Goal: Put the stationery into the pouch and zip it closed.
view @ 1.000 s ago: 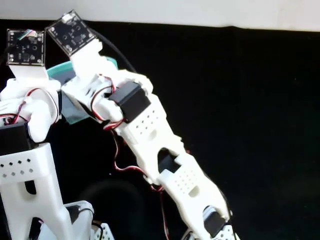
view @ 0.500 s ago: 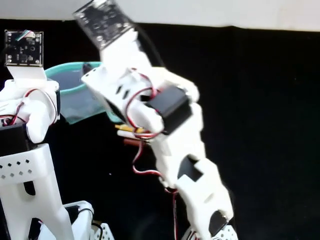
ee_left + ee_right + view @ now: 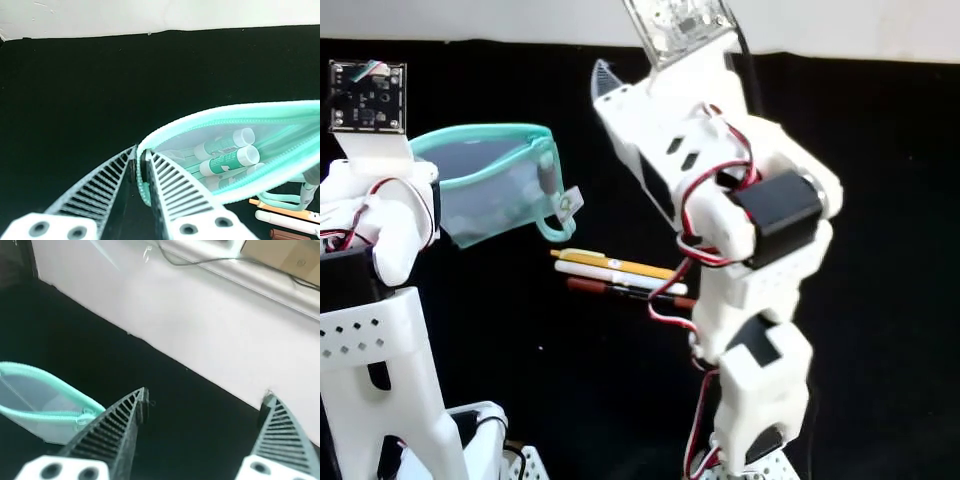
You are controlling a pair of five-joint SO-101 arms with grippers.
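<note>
A teal see-through pouch (image 3: 485, 190) is held up at the left, its zipper open, with my left gripper (image 3: 142, 167) shut on the pouch's end (image 3: 150, 145). Inside the pouch lie several white-capped sticks (image 3: 227, 152). A yellow, a white and a brown pen (image 3: 620, 275) lie side by side on the black table just right of and below the pouch; the pens (image 3: 285, 220) also show beyond the pouch's zipper pull. My right gripper (image 3: 205, 407) hangs open and empty, high above the table, to the right of the pouch (image 3: 40, 400).
The table is covered in black cloth (image 3: 880, 200), bare on the right half. A white wall (image 3: 820, 25) runs along the far edge. The right arm (image 3: 760, 260) stands tall in the middle, over the pens' right ends.
The right arm has risen and swung right, away from the pouch, uncovering the pouch and the pens. The left arm has kept still with the pouch.
</note>
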